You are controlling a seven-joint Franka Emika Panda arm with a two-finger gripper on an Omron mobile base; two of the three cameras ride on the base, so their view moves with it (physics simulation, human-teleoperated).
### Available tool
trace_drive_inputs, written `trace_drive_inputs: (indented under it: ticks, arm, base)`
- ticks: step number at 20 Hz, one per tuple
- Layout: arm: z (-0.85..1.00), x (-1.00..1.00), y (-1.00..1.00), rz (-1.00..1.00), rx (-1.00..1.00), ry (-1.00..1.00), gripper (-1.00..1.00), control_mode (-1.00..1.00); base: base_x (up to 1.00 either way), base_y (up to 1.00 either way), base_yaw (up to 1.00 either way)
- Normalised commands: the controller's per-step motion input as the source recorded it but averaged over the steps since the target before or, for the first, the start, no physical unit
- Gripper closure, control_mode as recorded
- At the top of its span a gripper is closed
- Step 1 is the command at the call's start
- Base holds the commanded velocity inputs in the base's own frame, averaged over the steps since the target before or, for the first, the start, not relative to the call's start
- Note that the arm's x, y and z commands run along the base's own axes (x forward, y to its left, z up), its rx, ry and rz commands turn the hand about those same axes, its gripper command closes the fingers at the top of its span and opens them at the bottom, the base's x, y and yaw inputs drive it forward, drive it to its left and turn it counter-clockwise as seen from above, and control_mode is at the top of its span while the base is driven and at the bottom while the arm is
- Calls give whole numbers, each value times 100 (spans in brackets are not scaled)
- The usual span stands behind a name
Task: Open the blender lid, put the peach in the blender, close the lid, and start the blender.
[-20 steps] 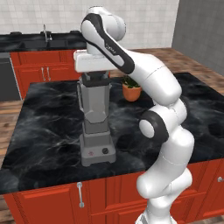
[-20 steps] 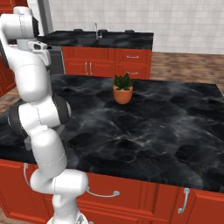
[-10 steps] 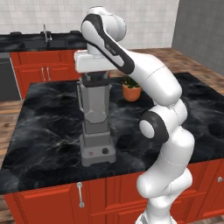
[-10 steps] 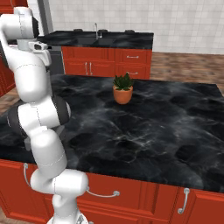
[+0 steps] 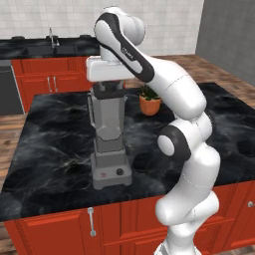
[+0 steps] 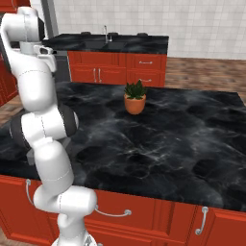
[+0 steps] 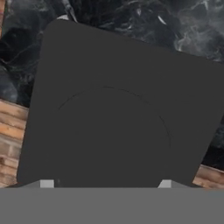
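Step 1, lid (image 7: pixel 118 109) removal: claw (image 5: pixel 107 85) sits atop blender (image 5: pixel 108 134), grip state unclear. Next needs firm squeeze, then straight lift off jar.

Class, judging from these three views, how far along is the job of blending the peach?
Done: nothing visible yet; the blender lid sits on the blender. In hand: the gripper is right over the lid, as if to grasp it; no grip is visible. Left: lift the lid, put in the peach, close the lid, start the blender.
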Motion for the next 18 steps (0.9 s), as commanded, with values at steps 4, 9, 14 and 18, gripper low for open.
trace_drive_inputs:
  ticks: [4, 9, 14, 18]
  arm:
    - [-3, 0, 0, 22, 8, 0, 100, -100]
    - [-2, -1, -8, 17, 6, -1, 100, -100]
    - [-28, -2, 0, 8, 2, 0, 100, -100]
    - [-55, -1, 5, 4, 0, -3, 100, -100]
  base:
    - [0, 0, 0]
    - [0, 0, 0]
    - [0, 0, 0]
    - [0, 0, 0]
